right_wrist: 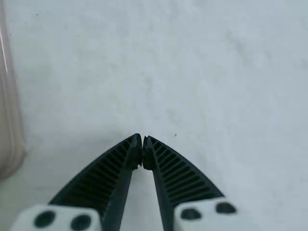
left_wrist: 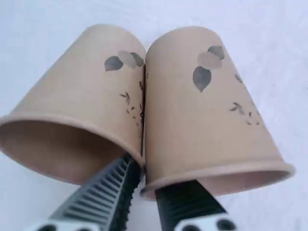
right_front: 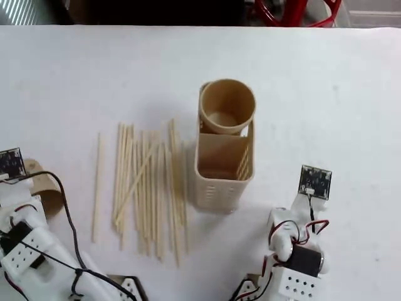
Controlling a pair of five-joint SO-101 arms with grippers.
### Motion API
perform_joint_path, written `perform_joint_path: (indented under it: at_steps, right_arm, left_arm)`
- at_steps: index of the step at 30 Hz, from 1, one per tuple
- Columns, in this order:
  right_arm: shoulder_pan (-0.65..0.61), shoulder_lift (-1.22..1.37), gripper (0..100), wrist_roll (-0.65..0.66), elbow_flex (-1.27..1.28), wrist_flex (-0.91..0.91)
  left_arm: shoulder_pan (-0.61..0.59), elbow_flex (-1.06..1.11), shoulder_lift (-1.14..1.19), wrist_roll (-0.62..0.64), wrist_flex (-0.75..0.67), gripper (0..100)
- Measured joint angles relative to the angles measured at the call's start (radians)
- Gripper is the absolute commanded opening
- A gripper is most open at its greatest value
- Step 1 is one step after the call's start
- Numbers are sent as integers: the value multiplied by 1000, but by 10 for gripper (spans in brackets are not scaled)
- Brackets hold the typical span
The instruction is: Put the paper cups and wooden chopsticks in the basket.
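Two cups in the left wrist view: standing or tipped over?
Tipped over. Both tan paper cups lie on their sides on the white table, walls touching, open mouths towards the camera.

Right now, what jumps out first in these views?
Two cups lie side by side, their touching rims pinched by the left gripper, its fingers one in each mouth. Mid-table, loose chopsticks are spread beside the basket, an upright cup in its far end.
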Motion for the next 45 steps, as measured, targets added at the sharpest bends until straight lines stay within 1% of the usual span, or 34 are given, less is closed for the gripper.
perform_joint_path:
  at_steps: [5,9,12,15,21,25,27,30,31,33,36,39,41,45]
  right_arm:
    - [0,0,19,0,0,0]
    - [0,0,19,0,0,0]
    - [0,0,19,0,0,0]
    - [0,0,19,0,0,0]
    - [0,0,19,0,0,0]
    - [0,0,19,0,0,0]
    - [0,0,19,0,0,0]
    - [0,0,19,0,0,0]
    - [0,0,19,0,0,0]
    - [0,0,19,0,0,0]
    - [0,0,19,0,0,0]
    - [0,0,19,0,0,0]
    - [0,0,19,0,0,0]
    - [-2,0,19,0,0,0]
  left_arm:
    - [41,-167,2,0,256,22]
    - [89,-385,2,0,459,22]
    - [152,-575,2,29,588,21]
    - [221,-760,2,61,680,21]
    - [353,-1019,98,72,921,21]
    - [436,-1168,189,87,959,21]
    - [502,-1263,224,124,991,21]
    - [623,-1435,299,150,1076,20]
    - [641,-1482,331,166,1085,20]
    - [637,-1513,404,229,1094,21]
    - [574,-1511,591,293,1094,22]
    - [514,-1511,766,293,1094,23]
    - [482,-1513,842,256,1094,23]
    - [454,-1531,882,235,1094,22]
